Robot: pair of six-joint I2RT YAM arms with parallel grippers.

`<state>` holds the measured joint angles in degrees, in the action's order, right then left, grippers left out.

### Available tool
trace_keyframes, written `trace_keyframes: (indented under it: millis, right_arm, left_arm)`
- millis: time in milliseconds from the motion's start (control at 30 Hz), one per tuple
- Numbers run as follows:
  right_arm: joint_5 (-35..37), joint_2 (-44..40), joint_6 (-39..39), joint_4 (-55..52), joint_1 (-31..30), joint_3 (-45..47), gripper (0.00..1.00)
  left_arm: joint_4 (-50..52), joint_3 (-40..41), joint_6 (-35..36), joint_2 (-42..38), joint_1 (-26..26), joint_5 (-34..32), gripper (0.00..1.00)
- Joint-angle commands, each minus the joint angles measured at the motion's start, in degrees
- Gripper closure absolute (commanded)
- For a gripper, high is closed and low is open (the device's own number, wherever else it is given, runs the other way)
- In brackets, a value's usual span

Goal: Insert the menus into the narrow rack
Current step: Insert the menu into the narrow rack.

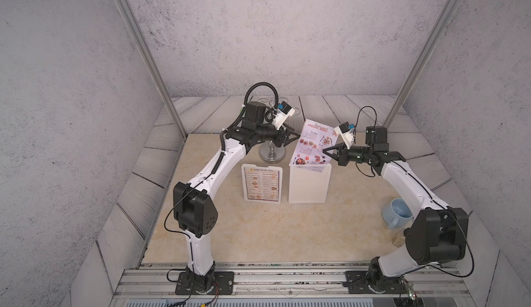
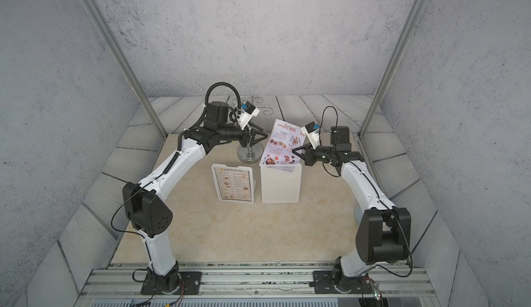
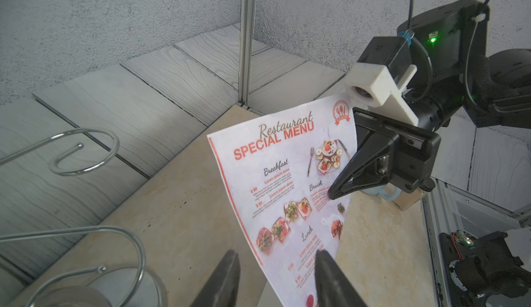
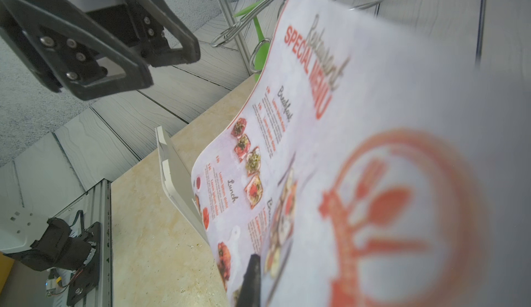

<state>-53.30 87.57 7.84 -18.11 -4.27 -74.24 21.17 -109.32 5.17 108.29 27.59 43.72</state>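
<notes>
Right gripper point(image 1: 325, 150): mine, clamped on the right edge of the lilac menu point(image 1: 311, 143).
Lilac menu: tilted in the air, its lower edge at the top of the right rack point(image 1: 309, 187).
Left gripper point(image 1: 296, 136): mine, jaws apart, empty, just beside that menu's left edge.
White menu point(image 1: 261, 185): upright in the left rack point(image 1: 279, 171).

Both arms reach inward, right pincer point(image 1: 324, 150) clamped, left pincer point(image 1: 297, 135) parted
</notes>
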Motion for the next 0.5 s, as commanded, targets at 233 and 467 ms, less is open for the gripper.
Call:
trace_keyframes:
  millis: [233, 467]
  right_arm:
    - [-1.25, -1.65, 3.94, -5.17, 1.68, -4.15, 1.00]
    - [-4.35, 0.81, 7.81, -10.46, 1.81, -7.19, 1.00]
  left_arm:
    - [-1.39, 0.76, 0.27, -1.48, -0.09, 0.65, 0.53]
    - [-1.22, 0.45, 0.03, -1.41, -0.13, 0.84, 0.52]
